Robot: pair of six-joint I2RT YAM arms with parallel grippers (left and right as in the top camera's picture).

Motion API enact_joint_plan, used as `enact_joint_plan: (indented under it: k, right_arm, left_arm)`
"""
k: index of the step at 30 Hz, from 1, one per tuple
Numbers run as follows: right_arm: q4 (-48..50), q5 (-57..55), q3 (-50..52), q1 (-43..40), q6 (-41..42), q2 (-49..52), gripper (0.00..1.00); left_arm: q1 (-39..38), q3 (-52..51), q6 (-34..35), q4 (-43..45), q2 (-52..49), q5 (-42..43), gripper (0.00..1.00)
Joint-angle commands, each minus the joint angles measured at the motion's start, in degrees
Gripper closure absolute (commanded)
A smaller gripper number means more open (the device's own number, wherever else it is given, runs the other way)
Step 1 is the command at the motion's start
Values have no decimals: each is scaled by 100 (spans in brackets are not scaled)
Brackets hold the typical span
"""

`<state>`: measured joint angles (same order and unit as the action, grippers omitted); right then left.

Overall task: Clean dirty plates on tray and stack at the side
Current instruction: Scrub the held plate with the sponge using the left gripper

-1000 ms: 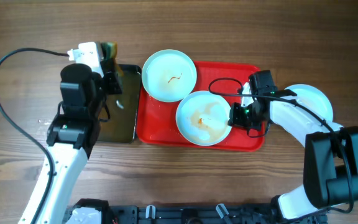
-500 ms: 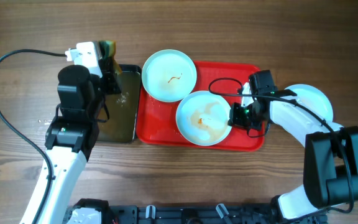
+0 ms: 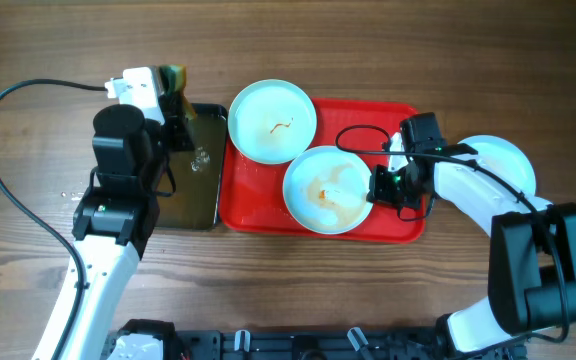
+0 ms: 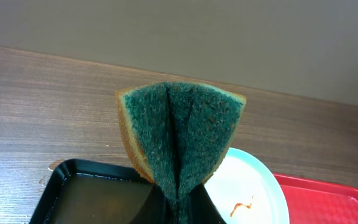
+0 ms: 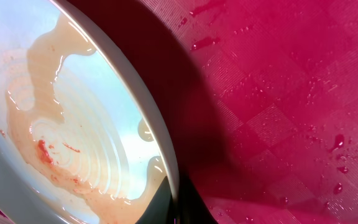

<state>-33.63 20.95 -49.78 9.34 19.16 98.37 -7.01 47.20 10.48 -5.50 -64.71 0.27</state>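
Here, left gripper point(image 4: 179, 205) pinching folded green sponge point(image 4: 182, 124), right gripper point(image 5: 175, 205) clamping glossy round plate point(image 5: 73, 124), textured red tray point(image 5: 278, 93).

**Wooden counter – two trays, a plate, a cable**

The counter point(image 3: 368, 290) is brown wood with the grain running left to right. A red tray point(image 3: 253, 205) lies near its middle, and a smaller black tray point(image 3: 193, 200) sits just beside that on the left. To the right of the red tray, one pale plate point(image 3: 503, 155) rests straight on the wood. At far left, a black cable point(image 3: 58, 84) loops above the boards.
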Motion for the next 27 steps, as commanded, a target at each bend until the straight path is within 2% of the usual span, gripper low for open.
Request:
enact_joint_plan:
  k: [1, 7, 11, 18, 20, 23, 24, 27]
  right_arm:
    - [-42, -212, 155, 55, -94, 155, 96]
    - [-33, -212, 155, 55, -94, 155, 96]
    - [-35, -212, 155, 55, -96, 155, 96]
    - [-33, -212, 155, 55, -94, 155, 96]
    - [-33, -212, 155, 55, -94, 155, 96]
    - [-20, -212, 155, 55, -94, 155, 96]
    - [-20, -210, 155, 55, -94, 155, 96]
    - [-28, -212, 155, 55, -96, 155, 96]
  left_arm:
    - [11, 39, -125, -39, -87, -81, 96]
    - [11, 39, -50, -826, -1204, -79, 96]
    - [11, 39, 616, -1366, -1985, -52, 96]
    - [11, 39, 673, -1453, -1926, 249, 96]
    - [11, 39, 680, -1384, -1801, 1303, 96]
    - [-83, 39, 1379, -796, -1705, 3311, 96]
    - [-214, 39, 1622, -577, -1720, 3499, 96]
    - [-748, 39, 2199, -127, -1950, 3355, 96]
